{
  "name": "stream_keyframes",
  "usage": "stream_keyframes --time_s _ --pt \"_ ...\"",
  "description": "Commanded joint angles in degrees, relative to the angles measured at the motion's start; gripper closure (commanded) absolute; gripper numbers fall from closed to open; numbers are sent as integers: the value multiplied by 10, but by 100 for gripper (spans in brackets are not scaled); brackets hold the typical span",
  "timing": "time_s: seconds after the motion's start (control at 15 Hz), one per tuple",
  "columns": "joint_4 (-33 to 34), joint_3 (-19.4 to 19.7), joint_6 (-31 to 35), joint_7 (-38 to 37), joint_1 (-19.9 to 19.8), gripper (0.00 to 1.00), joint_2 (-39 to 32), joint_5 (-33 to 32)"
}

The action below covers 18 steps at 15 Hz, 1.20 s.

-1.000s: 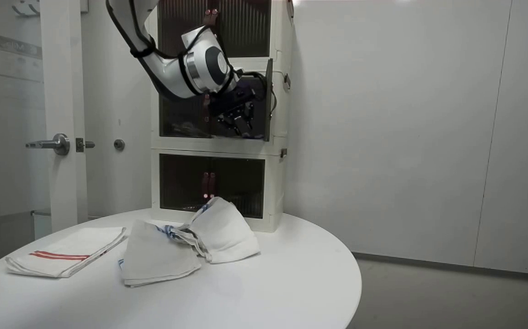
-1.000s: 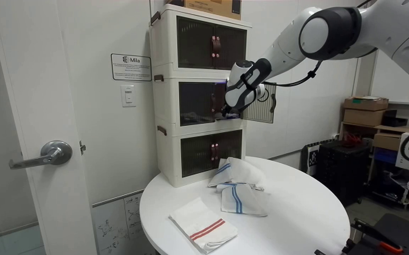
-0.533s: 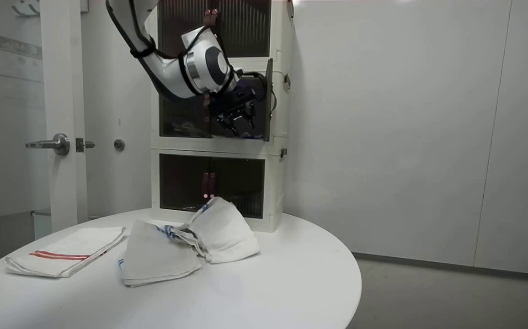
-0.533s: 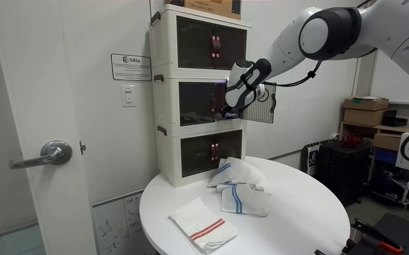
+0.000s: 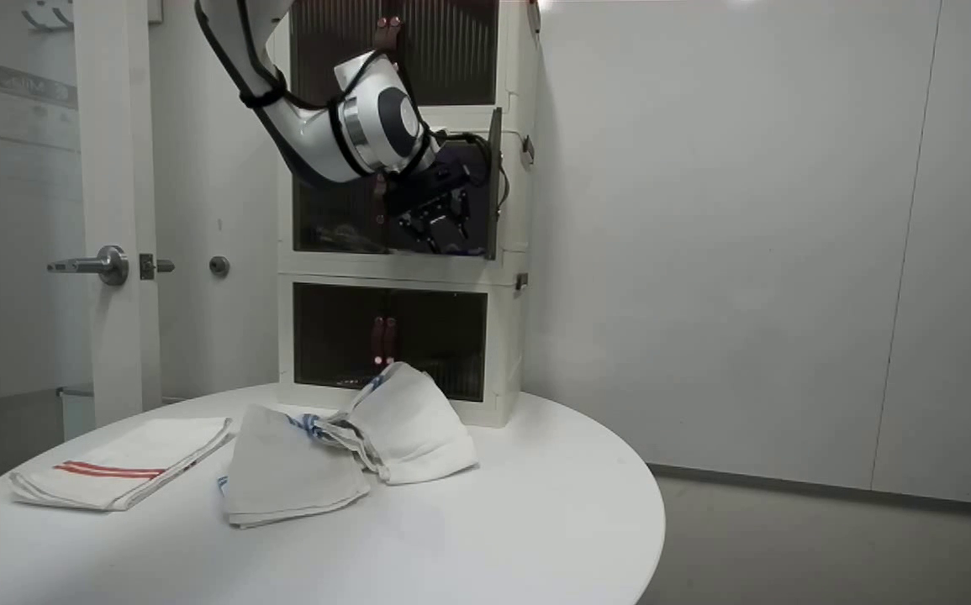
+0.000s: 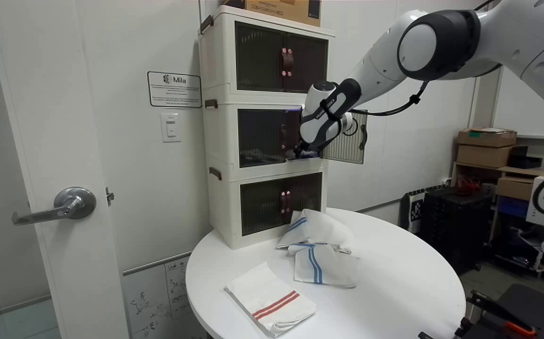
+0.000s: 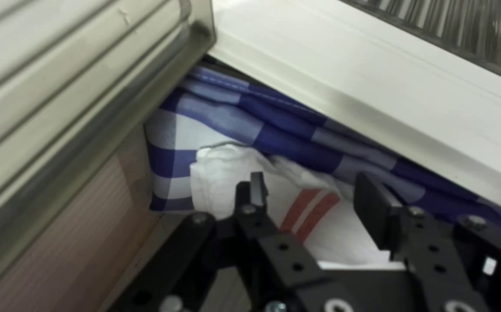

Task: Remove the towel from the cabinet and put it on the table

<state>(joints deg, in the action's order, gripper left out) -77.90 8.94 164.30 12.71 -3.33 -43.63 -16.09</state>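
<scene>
We see a cream-white cabinet [image 6: 220, 136] of three stacked units with dark ribbed doors, standing on a round white table [image 6: 403, 301]. The robot arm [image 6: 380, 61] reaches to the middle unit, where the open door [image 6: 345, 139], on the right in an exterior view, is swung wide; the shut door [image 6: 260, 136] beside it covers the other half of the opening. On the table we find a rumpled heap of blue-striped cloth [image 6: 323, 230], one piece or several we cannot tell, and near it a folded red-striped cloth [image 6: 264, 292] lying flat.

Inside the middle unit, the wrist view gives us a pale frame [image 7: 363, 73] across the upper right and, below it, a blue-and-white checked cloth [image 7: 293, 143]. On or against that cloth lies the towel [image 7: 280, 186]: white, softly creased, its folded layers showing at one end. In front of it, hiding part, we have the gripper [image 7: 313, 198], its fingers [image 7: 374, 212] spread apart with towel visible between them; whether they touch it we cannot tell. The towel's visible length runs from upper left to lower right, layered end toward the upper left, and two red stripes [image 7: 319, 216] cross it.
</scene>
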Motion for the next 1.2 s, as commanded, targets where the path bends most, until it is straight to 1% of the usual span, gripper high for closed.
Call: stream_keyframes --time_s 0.0,0.07,0.13,0.27,0.4,0.53,0.6,0.67,0.73,0.8,0.87,1.07,1.13 --pt "36 3 -24 9 3 75 -25 -12" --pt "36 2 -24 9 3 81 -25 -12" --pt "36 2 -24 9 3 90 -25 -12" --pt "35 3 -24 8 3 95 -26 -12" --pt "36 4 -24 7 3 98 -26 -12" --pt "32 2 -26 2 3 92 -21 -7" --pt "28 2 -26 -4 3 93 -16 -4" --pt "18 -5 -27 -4 -1 91 -7 3" --pt "2 -17 -28 -2 -8 92 8 12" --pt "-11 -25 -30 -2 -13 91 20 20" --pt "-26 -24 -32 -14 -13 92 33 27" --pt "-76 -39 -47 -40 -22 93 79 62" --pt "-98 -49 -50 -44 -29 92 100 80"
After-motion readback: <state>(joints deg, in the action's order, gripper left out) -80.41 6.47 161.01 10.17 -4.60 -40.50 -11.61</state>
